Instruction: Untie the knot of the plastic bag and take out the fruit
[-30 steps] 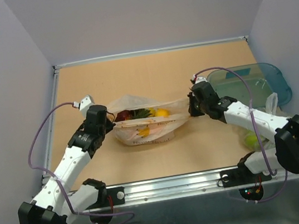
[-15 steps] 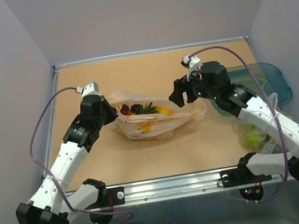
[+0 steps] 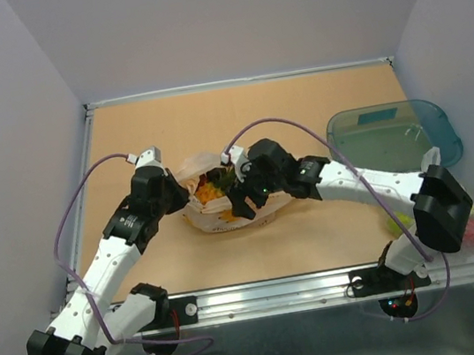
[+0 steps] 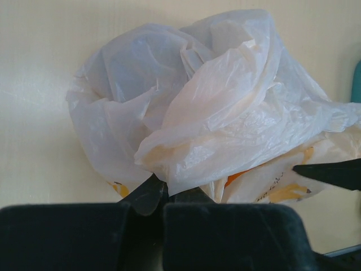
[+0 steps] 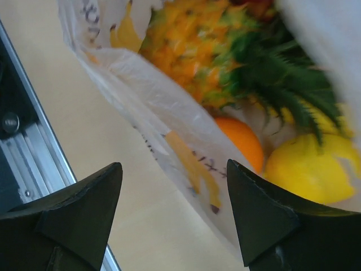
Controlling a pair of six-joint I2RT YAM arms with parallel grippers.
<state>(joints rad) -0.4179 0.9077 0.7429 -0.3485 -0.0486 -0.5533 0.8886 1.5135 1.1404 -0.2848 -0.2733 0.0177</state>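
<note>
Your left jaws are pressed together, pinching the plastic bag (image 4: 225,113) at its left edge, just left of centre on the table (image 3: 298,106). Your right jaws stand spread above the bag's mouth, where the fruit (image 5: 192,45) shows: pineapple, orange (image 5: 242,138), lemon (image 5: 307,169)

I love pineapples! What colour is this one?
The pineapple is orange with a green crown; clearest in right wrist view.
</note>
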